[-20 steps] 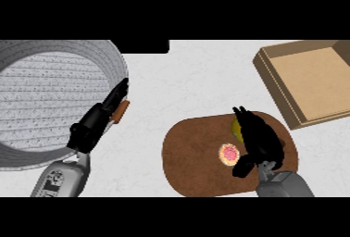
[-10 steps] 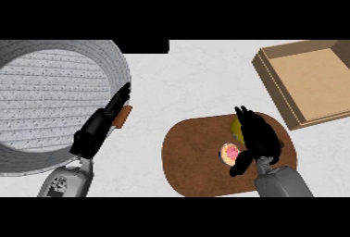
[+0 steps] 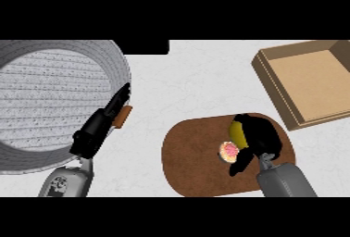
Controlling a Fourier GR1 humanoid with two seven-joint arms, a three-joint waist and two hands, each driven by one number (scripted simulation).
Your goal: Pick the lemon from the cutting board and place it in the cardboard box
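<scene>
Right hand (image 3: pixel 262 139) curled over lemon (image 3: pixel 237 133)

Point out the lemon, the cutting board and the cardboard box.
lemon (image 3: pixel 230 151): head view, its yellow side.
cutting board (image 3: pixel 195 157): head view, bare brown surface at the left.
cardboard box (image 3: pixel 311 81): head view, its inside floor.

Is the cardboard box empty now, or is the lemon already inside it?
Empty. The cardboard box shows only its bare floor; the lemon lies on the cutting board under the right hand.

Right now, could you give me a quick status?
Right hand curled over lemon on cutting board. Left hand open, resting. Cardboard box unobstructed.
</scene>
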